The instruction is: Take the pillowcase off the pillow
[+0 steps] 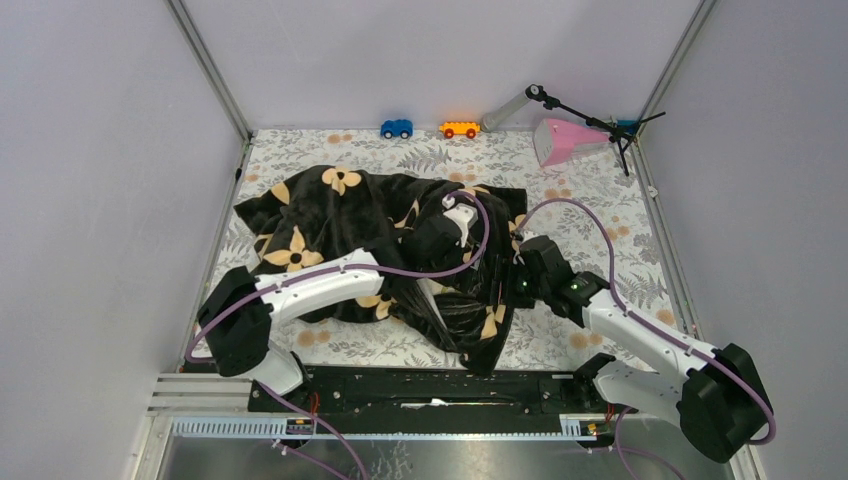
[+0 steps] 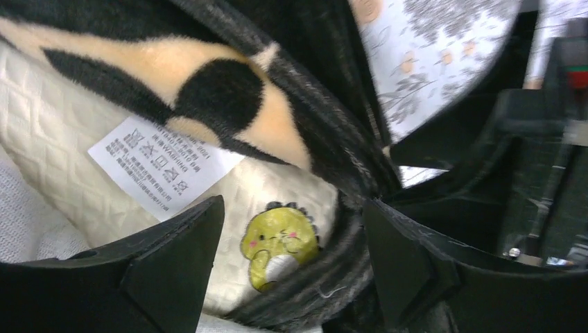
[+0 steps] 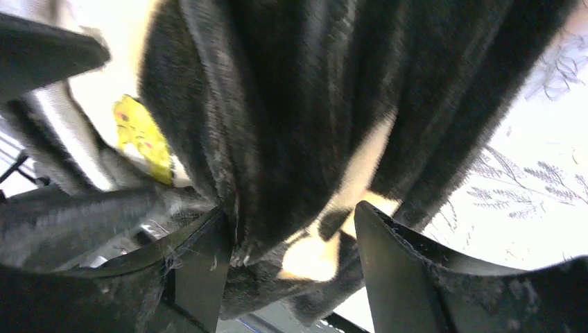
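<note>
Grey leaf-print sheet [image 1: 420,155] covers the table. At its middle lies the pillowcase [image 1: 330,215], soft, plush and limp, with the pillow [image 2: 62,152] peeking from its right-hand opening. We would grip the hem there. Our left gripper [image 2: 292,208] reaches across, jaws wide, holding nothing. Our right gripper [image 3: 291,211] straddles a fabric fold, not yet closed.

Place: robot lab test cell | Evidence: desk [image 1: 400,155] enclosed by plain panel walls [image 1: 100,150] on metal posts [image 1: 210,68] | robot arms [image 1: 310,285] bolted to a rail [image 1: 430,385] | stand [image 1: 585,116] set in corner
</note>
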`<act>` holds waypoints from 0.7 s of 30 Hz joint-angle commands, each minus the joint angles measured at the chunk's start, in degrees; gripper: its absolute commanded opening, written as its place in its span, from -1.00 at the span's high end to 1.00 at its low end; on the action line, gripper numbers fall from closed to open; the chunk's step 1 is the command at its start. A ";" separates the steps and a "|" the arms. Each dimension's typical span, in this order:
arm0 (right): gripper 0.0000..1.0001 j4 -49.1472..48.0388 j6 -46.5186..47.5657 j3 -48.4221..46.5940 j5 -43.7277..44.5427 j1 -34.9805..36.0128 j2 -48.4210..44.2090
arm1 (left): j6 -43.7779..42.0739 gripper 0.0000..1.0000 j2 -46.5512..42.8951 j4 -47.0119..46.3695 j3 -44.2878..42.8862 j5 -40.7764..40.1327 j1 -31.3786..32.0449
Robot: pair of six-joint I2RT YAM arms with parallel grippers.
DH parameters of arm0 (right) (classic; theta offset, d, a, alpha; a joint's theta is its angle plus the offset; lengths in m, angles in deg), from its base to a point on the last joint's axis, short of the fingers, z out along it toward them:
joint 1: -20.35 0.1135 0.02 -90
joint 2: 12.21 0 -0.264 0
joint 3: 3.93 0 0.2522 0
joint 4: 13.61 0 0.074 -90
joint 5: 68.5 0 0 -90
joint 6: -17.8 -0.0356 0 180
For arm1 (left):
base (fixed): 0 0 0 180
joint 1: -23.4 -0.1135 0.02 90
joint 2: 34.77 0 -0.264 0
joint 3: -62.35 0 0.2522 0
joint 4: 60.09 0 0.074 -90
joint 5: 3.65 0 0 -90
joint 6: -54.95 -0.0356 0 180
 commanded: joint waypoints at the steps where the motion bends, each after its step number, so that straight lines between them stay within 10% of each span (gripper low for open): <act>1: -0.39 0.51 -0.33 2.79 2.71 0.41 -3.07 | -0.75 -0.66 3.77 5.31 -2.54 -6.74 -0.48; 15: -0.39 -2.05 -1.84 6.86 2.96 0.39 -3.13 | 0.88 -0.57 11.94 7.71 -4.76 -12.26 -0.45; 21: -0.42 -3.01 -0.95 6.88 -0.59 0.38 -7.16 | 1.11 0.74 10.62 4.50 -3.96 -8.96 -2.91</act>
